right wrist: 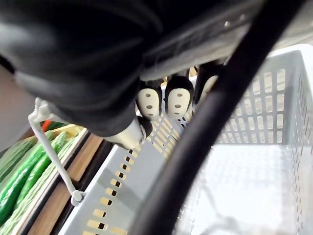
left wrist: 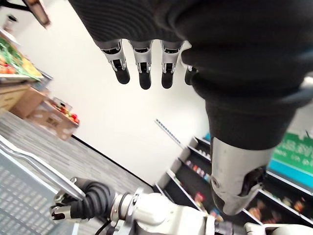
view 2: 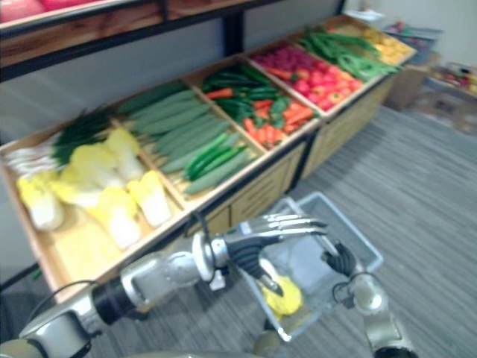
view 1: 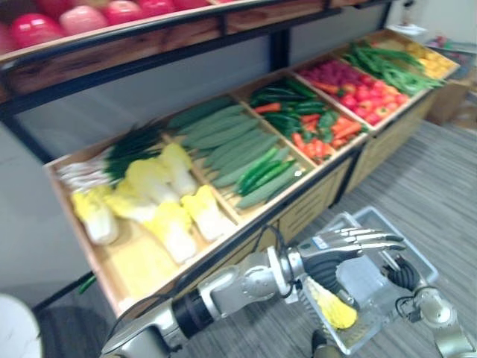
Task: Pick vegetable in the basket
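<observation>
A grey plastic basket hangs in front of the produce stand, low at the right. My right hand is shut on the basket's handle, fingers curled round the grey bar. A yellow napa cabbage lies inside the basket at its near end. My left hand hovers just above that cabbage with its fingers straight and nothing in them. The left wrist view shows my right hand gripping beside the basket's wall.
The wooden stand holds bins of napa cabbages, cucumbers, peppers with carrots, tomatoes and green beans. An upper shelf with red fruit overhangs. A cardboard box stands far right.
</observation>
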Controlling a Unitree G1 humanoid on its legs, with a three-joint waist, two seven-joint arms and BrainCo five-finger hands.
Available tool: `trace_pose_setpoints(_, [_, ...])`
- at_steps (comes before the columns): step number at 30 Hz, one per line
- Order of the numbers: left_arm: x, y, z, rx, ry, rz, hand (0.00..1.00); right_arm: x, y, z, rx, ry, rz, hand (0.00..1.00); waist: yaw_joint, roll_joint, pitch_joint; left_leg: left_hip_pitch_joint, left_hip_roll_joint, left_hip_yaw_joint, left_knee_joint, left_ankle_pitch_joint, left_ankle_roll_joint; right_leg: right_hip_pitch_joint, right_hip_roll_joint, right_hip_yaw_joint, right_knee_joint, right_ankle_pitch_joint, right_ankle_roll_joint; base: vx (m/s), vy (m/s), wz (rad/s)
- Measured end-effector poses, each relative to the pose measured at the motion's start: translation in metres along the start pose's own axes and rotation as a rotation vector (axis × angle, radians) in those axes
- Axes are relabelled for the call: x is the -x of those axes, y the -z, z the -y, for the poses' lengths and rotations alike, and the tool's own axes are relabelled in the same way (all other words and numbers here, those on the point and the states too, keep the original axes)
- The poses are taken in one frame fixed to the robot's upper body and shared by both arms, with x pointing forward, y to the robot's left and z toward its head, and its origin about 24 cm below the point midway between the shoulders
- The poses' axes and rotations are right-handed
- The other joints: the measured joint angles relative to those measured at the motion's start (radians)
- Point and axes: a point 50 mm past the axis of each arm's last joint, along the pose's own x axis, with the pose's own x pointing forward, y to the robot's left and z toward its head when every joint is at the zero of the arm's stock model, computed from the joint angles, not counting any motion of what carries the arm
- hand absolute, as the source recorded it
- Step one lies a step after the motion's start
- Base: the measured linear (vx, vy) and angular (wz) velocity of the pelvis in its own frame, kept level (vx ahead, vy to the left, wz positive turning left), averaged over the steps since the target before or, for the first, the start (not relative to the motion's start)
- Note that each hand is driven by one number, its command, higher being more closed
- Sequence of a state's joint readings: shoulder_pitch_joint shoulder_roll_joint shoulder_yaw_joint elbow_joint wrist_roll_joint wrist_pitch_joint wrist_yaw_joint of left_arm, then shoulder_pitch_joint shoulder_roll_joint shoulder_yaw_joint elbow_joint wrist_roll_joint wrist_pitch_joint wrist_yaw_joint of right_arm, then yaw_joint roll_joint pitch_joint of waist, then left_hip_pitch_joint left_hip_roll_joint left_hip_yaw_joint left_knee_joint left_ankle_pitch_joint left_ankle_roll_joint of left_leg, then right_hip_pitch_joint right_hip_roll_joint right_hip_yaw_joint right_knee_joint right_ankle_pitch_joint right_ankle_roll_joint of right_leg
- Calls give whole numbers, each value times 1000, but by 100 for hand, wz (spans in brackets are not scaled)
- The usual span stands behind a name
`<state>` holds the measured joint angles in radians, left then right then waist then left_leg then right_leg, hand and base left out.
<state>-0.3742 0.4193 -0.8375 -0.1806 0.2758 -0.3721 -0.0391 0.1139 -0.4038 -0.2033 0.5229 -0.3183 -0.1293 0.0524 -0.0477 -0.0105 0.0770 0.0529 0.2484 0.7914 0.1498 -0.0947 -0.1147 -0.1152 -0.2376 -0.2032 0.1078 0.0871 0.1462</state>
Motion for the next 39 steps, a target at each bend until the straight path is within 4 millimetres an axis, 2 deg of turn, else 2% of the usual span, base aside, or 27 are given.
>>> trace_pose_setpoints(2, [19,2,-14,26,-144,-59,0,10,35,-12,-113,57,-168,100,26,-13,-7,-20,-39,-75,-55,32,18,27,-28,-75,-17,-2,2,-21,40,94])
trace_pose_setpoints(5, [43,9,-31,11,-298,-156,0,23,67,-32,-213,64,-335,100,41,-25,-16,-38,-74,-156,-117,79,27,62,-41,-157,-47,-3,1,12,7,93])
trace_pose_setpoints(7, [71,19,-47,-16,-456,-278,0,39,92,-48,-282,72,-481,100,54,-30,-19,-52,-101,-230,-180,128,37,90,-46,-226,-67,-6,5,41,-2,90])
trace_pose_setpoints(8, [79,22,-49,-24,-501,-314,0,41,96,-52,-295,74,-509,100,58,-30,-19,-52,-107,-245,-194,142,38,96,-46,-239,-72,-6,5,44,1,91])
trace_pose_setpoints(9, [103,28,-56,-38,-624,-422,0,49,106,-60,-348,92,-576,100,65,-32,-21,-55,-121,-290,-239,176,45,108,-46,-277,-74,-12,9,29,0,60])
trace_pose_setpoints(10, [107,29,-57,-39,-648,-437,0,51,107,-61,-357,96,-586,100,67,-32,-21,-57,-122,-296,-244,180,46,109,-46,-284,-75,-13,9,31,-2,81])
trace_pose_setpoints(11, [122,33,-60,-47,-743,-502,0,56,113,-64,-395,110,-626,100,69,-35,-21,-72,-126,-334,-247,188,51,120,-46,-313,-77,-18,7,31,-5,54])
trace_pose_setpoints(12, [130,36,-60,-48,-784,-544,0,58,115,-65,-401,114,-640,100,74,-35,-21,-76,-127,-348,-245,191,54,124,-46,-325,-76,-21,5,52,-4,75])
trace_pose_setpoints(13, [154,47,-56,-74,-854,-688,0,64,121,-67,-419,130,-676,100,77,-39,-24,-78,-130,-378,-245,195,55,140,-46,-348,-74,-30,0,43,1,53])
trace_pose_setpoints(15, [179,55,-49,-88,-901,-828,0,65,121,-69,-432,131,-678,100,80,-41,-29,-84,-134,-400,-248,199,56,148,-46,-366,-70,-44,-4,17,1,43])
trace_pose_setpoints(16, [201,61,-41,-73,-954,-947,0,63,118,-71,-439,126,-672,100,81,-41,-29,-87,-136,-422,-251,200,54,155,-45,-378,-71,-53,-2,-5,-2,31])
trace_pose_setpoints(20, [249,70,-11,-17,-1107,-1237,0,62,115,-81,-481,117,-675,100,91,-32,-37,-89,-140,-457,-251,201,52,174,-42,-407,-72,-71,5,11,-3,23])
trace_pose_setpoints(24, [280,74,17,-5,-1129,-1458,0,66,113,-95,-547,117,-697,100,91,-26,-49,-99,-143,-491,-251,204,54,190,-41,-441,-72,-78,1,57,-10,25])
trace_pose_setpoints(26, [301,74,39,54,-1156,-1609,0,65,110,-99,-555,119,-696,100,93,-26,-53,-98,-144,-501,-251,207,58,197,-39,-452,-72,-81,-3,69,-19,15])
trace_pose_setpoints(29, [317,70,59,105,-1168,-1725,0,65,108,-102,-563,116,-689,100,98,-29,-53,-91,-144,-504,-252,206,58,209,-39,-457,-72,-84,-7,66,-21,4])
trace_pose_setpoints(32, [334,66,91,208,-1133,-1877,0,64,104,-107,-573,107,-683,100,104,-29,-53,-75,-145,-503,-252,201,52,223,-39,-458,-72,-91,-6,50,-25,-1])
trace_pose_setpoints(37, [353,44,167,486,-1009,-2178,0,62,101,-110,-574,102,-681,100,100,-26,-55,-66,-142,-491,-253,185,41,223,-39,-446,-72,-98,3,37,-25,-6])
trace_pose_setpoints(39, [353,35,188,578,-967,-2248,0,61,101,-111,-564,99,-682,100,94,-26,-55,-65,-141,-487,-253,182,40,223,-38,-442,-73,-99,3,42,-24,-8])
